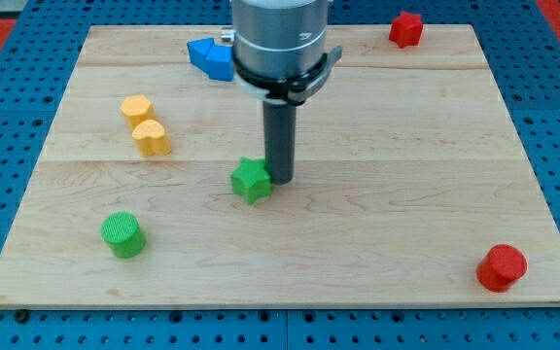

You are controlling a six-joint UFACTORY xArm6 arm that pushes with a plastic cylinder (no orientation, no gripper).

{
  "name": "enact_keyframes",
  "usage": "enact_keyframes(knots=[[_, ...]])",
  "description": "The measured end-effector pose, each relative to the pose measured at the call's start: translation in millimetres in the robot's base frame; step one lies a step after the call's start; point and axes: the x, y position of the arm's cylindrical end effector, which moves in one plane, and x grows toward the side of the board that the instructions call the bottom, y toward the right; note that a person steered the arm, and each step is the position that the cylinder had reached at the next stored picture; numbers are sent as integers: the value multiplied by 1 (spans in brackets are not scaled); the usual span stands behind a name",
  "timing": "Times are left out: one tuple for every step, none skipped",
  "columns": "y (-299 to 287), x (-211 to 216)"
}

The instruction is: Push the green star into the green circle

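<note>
Two green blocks (star, circle); my tip touches the star's right.

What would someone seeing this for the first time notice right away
The big grey arm dropping from the view's top centre, its dark rod ending in my tip right beside the green star, on the star's right. Next, the green circle at lower left, and bright red blocks in the top right and bottom right corners.
</note>
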Motion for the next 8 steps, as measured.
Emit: enact_keyframes(knots=[[-46, 3], [-86, 13], [-85, 6], [-87, -16], [-123, 0], [-123, 11], [-124, 11], [-124, 13]])
